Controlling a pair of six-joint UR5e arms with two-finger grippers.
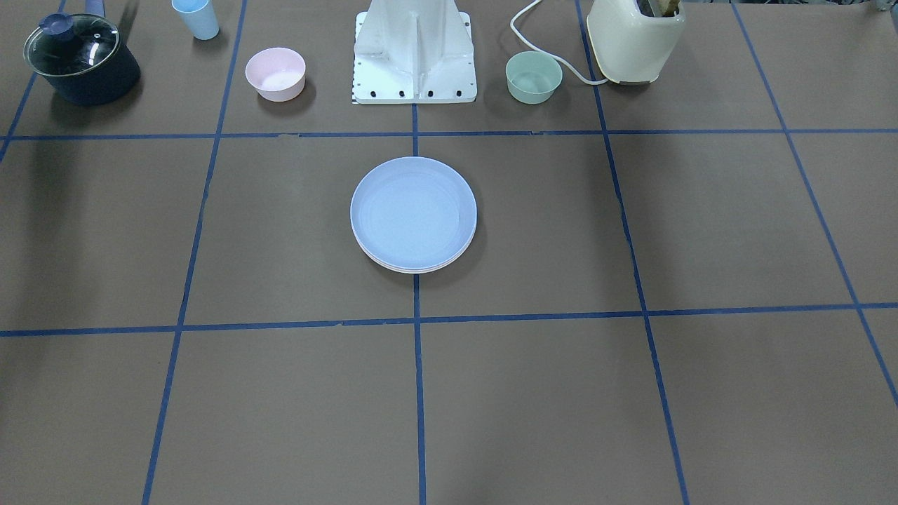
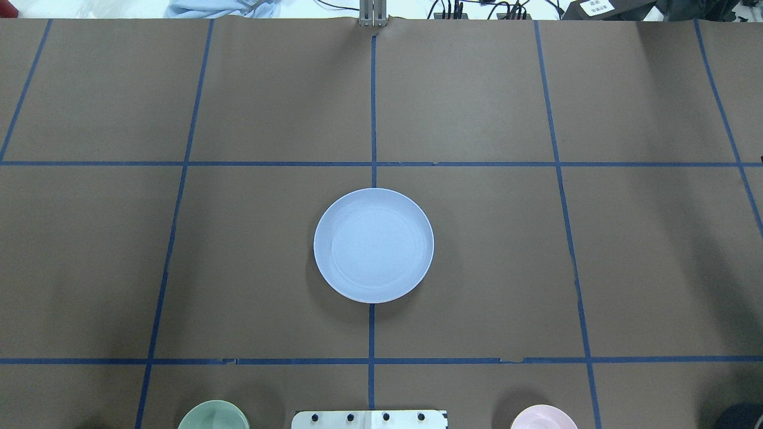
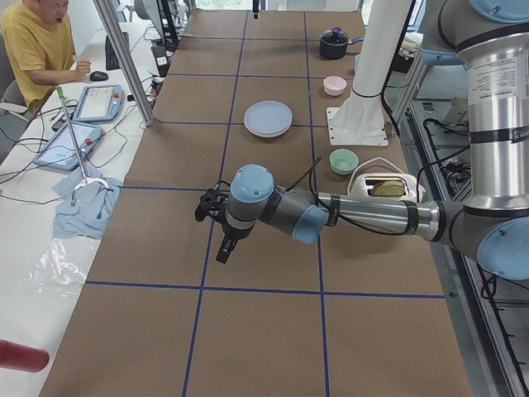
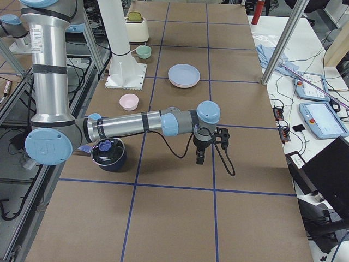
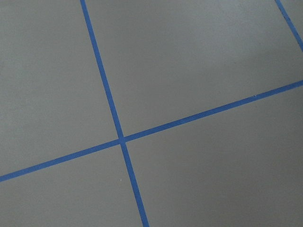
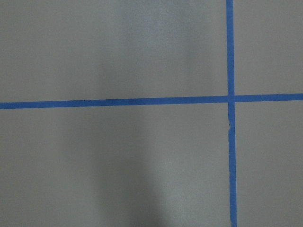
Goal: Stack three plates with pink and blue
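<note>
The three plates stand in one stack at the table's middle. The light blue plate (image 1: 413, 210) is on top and also shows in the overhead view (image 2: 374, 244). Thin pale rims of the two plates under it (image 1: 414, 269) peek out at the stack's near edge; their colours are hard to tell apart. My left gripper (image 3: 221, 252) shows only in the exterior left view, held off to the side, far from the stack (image 3: 268, 117). My right gripper (image 4: 199, 158) shows in the exterior right view and, small, at the top edge of the exterior left view, also far from the stack (image 4: 184, 75). Both grippers are open. Both wrist views show only brown table and blue tape.
Along the robot's side of the table stand a dark pot with a glass lid (image 1: 81, 59), a light blue cup (image 1: 196, 17), a small pink bowl (image 1: 275, 72), the robot's white base (image 1: 414, 56), a mint-green bowl (image 1: 533, 76) and a cream toaster (image 1: 635, 38). An operator (image 3: 37, 50) sits beyond the far edge.
</note>
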